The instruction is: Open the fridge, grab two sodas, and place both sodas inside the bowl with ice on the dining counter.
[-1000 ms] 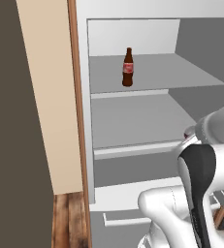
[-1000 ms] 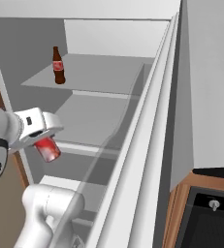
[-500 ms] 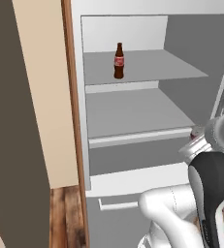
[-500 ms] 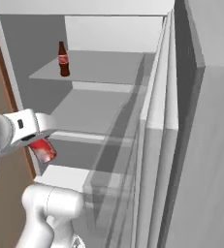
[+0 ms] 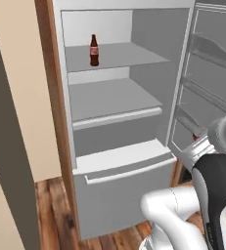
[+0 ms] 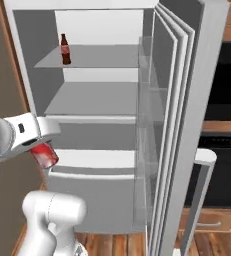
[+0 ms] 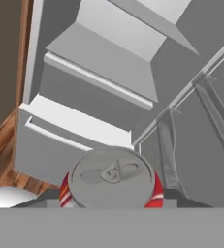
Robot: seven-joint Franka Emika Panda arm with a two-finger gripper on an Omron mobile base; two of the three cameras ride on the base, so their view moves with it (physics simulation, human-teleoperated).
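Red can (image 7: 111, 181) apparently clamped in gripper (image 6: 42, 150) — fingertips hidden.

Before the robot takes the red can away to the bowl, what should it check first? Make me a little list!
1. Red can held in the gripper: ok. The jaws are closed on it, and the hand view shows its silver top close up.
2. Can out of the fridge: ok, it hangs in front of the shelves.
3. Fridge door open: ok, it stands wide.
4. Second soda ready for later: ok, the brown bottle stands upright on the top shelf.
5. Can is upright: not ok, it leans in the right base view.
6. Way to the bowl free: cannot tell, the bowl is out of sight.
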